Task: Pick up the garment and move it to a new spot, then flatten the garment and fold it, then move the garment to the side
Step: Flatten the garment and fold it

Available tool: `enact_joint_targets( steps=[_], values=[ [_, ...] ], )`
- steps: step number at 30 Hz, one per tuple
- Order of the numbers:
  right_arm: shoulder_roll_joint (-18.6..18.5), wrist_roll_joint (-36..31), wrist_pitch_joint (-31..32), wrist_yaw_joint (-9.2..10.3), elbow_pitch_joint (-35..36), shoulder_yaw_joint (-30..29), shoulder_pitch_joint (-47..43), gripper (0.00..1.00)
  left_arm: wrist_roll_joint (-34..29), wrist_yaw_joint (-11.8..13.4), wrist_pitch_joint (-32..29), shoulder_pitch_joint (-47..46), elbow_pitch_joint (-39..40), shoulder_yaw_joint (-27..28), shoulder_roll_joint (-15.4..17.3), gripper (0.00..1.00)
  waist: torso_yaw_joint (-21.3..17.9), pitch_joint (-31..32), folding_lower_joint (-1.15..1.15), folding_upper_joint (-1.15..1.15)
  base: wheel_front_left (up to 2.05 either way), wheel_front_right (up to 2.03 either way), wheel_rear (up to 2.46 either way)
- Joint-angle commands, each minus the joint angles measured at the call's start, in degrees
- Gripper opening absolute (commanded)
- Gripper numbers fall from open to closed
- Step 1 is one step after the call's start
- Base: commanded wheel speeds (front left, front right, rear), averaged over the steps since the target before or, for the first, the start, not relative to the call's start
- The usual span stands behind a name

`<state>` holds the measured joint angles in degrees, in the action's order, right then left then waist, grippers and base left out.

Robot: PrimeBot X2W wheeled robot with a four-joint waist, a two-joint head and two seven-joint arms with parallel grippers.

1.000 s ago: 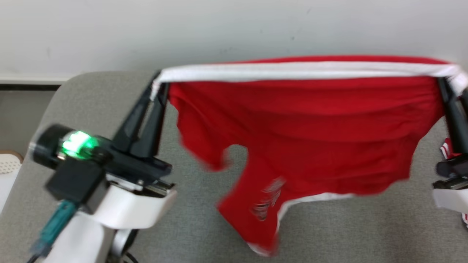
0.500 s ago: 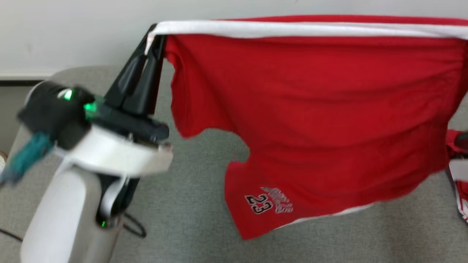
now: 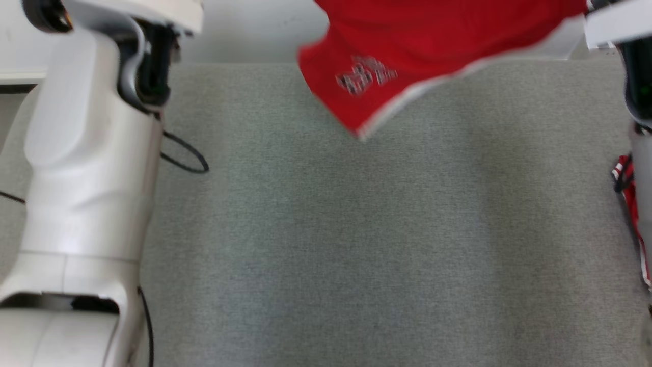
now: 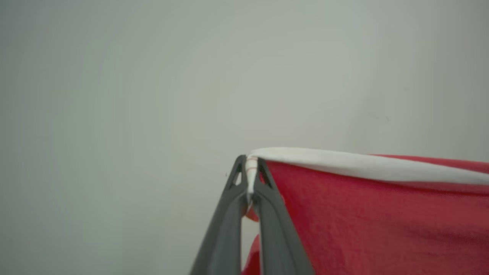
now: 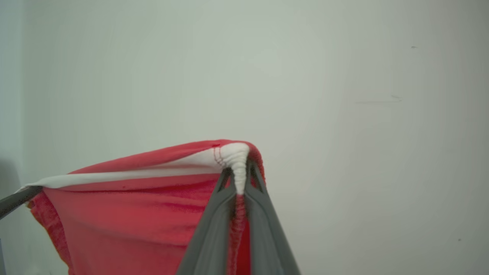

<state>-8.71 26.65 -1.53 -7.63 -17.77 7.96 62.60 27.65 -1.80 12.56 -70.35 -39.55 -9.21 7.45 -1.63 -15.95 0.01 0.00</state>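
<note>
Hanging between the two pincers, the red garment (image 3: 438,35) is stretched along its white band (image 4: 363,166). The left pincer (image 4: 251,168) is pinching one end of the band, and the right pincer (image 5: 237,172) is pinching the other, bunched end. In the head view the garment's upper part is cut off and its print is blurred. Below the pincers the grey surface (image 3: 356,244) spreads wide under the garment's lower tip. A red-and-white cloth (image 3: 630,196) lies at the surface's right edge, partly cut off.

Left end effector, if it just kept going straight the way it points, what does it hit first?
Probably the pale wall: the left end effector, shut on the white edge of the garment, points at it with nothing else in line. How far off the wall stands is unclear.
</note>
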Motion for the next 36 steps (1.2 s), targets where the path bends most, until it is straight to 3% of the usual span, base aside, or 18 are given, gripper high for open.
enact_joint_targets(
  steps=[1, 7, 12, 16, 24, 31, 36],
  values=[
    [-0.21, 0.42, -1.01, 0.27, -1.51, -0.48, 0.80, 0.00, -0.01, 0.52, 0.76, -0.38, -1.39, 0.94, 0.91, 0.00, -0.36, 0.24, -0.01, 0.00, 0.00, 0.00, 0.00],
    [3.85, 2.98, -6.63, 0.28, -18.50, 3.03, 6.22, 0.00, 0.20, 2.05, 2.31, -3.62, -14.74, 3.02, 0.47, 0.00, -0.95, -0.19, -0.01, 0.00, 0.00, 0.00, 0.00],
    [5.24, 7.36, -9.37, 0.28, -30.66, 10.15, 1.19, 0.00, 0.74, 2.61, 2.64, 2.07, -25.36, 2.82, -1.64, 0.00, -0.91, -2.02, -0.01, 0.00, 0.00, 0.00, 0.00],
    [5.50, 12.19, -11.03, 0.27, -35.03, 17.02, -5.54, 0.00, 1.27, 1.46, 2.62, 7.93, -30.29, 2.74, -2.91, 0.00, -0.77, -3.25, -0.01, 0.00, 0.00, 0.00, 0.00],
    [4.80, 18.94, -13.67, 0.25, -31.05, 23.43, -18.74, 0.00, -0.76, -1.35, 2.60, 18.53, -26.32, 2.64, -3.36, 0.00, -0.22, -2.54, -0.01, 0.00, 0.00, 0.00, 0.00],
    [1.62, 14.23, -13.68, 0.26, -14.05, 20.15, -32.23, 0.00, -3.45, -3.04, 2.59, 32.06, -10.22, 6.90, -1.07, 0.00, -1.11, 1.99, -0.01, 0.00, 0.00, 0.00, 0.00],
    [-0.75, 10.14, -13.69, 0.27, -1.58, 18.31, -45.29, 0.00, -4.94, -2.61, 2.60, 45.13, 4.41, 10.64, -0.68, 0.00, -1.38, 5.24, -0.01, 0.00, 0.00, 0.00, 0.00]
  ],
)
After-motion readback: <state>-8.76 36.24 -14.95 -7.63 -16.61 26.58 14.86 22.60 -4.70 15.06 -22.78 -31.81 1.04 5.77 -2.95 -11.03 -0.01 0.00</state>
